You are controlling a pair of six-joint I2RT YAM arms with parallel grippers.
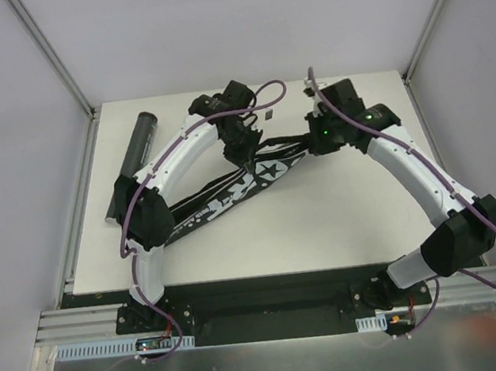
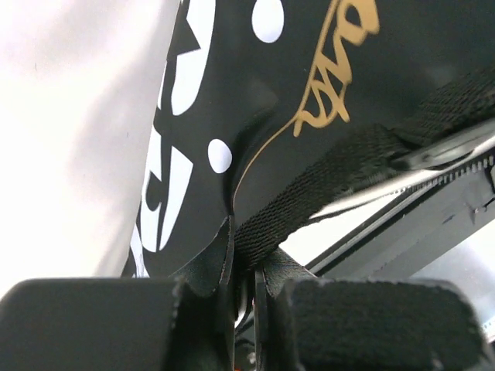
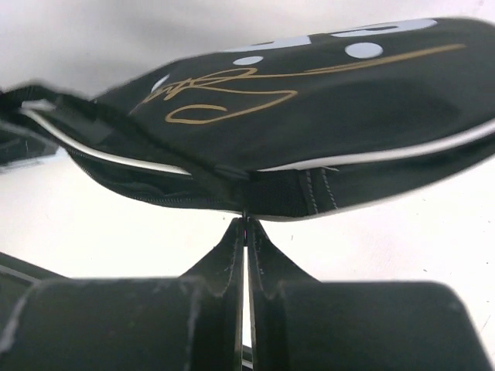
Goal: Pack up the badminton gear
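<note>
Held up diagonally over the white worktop (image 1: 344, 228) is the black bag (image 1: 230, 188), white lettering and a star facing up. It runs from beside the left arm's elbow up toward the middle, with both tools gathered at its far end. The left tool (image 2: 244, 259) is clamped onto the bag's webbing strap (image 2: 332, 174), and in the left wrist view the strap is seen running straight into the pinch between the pads. The right tool (image 3: 246, 232) is squeezed fully closed, tips pressed together right at the bag's zipped edge where a strap is stitched on. Whether a thin bit of fabric is caught in there can't be told. Gold script and white dots are seen on the bag in both wrist views. The tube (image 1: 141, 137) is laid near the far left edge, left of the bag and partly hidden by the left arm.
</note>
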